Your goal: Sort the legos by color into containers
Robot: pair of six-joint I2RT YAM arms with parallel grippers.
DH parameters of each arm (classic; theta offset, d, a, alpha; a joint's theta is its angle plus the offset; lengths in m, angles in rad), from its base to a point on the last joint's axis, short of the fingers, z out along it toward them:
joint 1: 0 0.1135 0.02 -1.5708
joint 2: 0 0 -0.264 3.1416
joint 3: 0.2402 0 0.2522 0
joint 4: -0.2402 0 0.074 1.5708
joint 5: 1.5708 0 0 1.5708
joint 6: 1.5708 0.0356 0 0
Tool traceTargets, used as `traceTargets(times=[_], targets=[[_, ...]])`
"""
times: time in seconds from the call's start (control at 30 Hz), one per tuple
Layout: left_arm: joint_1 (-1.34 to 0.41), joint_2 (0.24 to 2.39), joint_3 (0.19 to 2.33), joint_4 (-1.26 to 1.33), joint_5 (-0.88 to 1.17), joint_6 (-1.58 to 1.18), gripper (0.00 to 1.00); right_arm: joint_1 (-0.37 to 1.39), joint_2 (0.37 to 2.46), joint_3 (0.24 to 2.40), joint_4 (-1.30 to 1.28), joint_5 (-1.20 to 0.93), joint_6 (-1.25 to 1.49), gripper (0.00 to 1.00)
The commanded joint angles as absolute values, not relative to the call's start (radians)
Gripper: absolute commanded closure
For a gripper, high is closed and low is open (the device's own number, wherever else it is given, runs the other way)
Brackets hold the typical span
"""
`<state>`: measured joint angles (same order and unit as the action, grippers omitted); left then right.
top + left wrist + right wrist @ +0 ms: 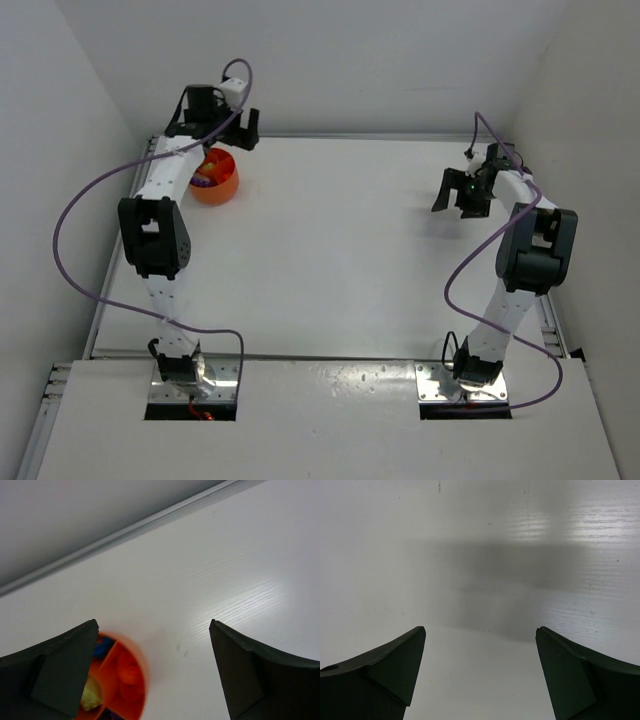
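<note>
The orange bowl (224,186) of bricks (127,673) stands at the far left corner of the table (350,260), just below the left gripper (154,628), spread wide and empty; the right gripper (458,197), also spread empty, is well apart.

White, faintly grained table (350,260) enclosed by a plain white back wall (350,60), left wall (50,150) and right wall (600,150), with a pale metal rail (125,532) along its far edge, a white front panel (330,420) adjoining its near edge, and a soft grey shadow (495,580) on its surface.
</note>
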<state>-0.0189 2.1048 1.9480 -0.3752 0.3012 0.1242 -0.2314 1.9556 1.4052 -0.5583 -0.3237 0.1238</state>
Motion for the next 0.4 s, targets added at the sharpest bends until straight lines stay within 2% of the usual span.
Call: traceTargets(times=[0.0,0.37], targets=[[-0.146,1.959,1.964,-0.360,0.224,0.192,0.00,-0.227,1.911,1.434,-0.543,-0.305,0.060,0.09],[-0.179,1.884,1.792,-0.321,0.321,0.074,0.00,-0.227,1.804,1.338,-0.554,-0.295,0.006,0.06]])
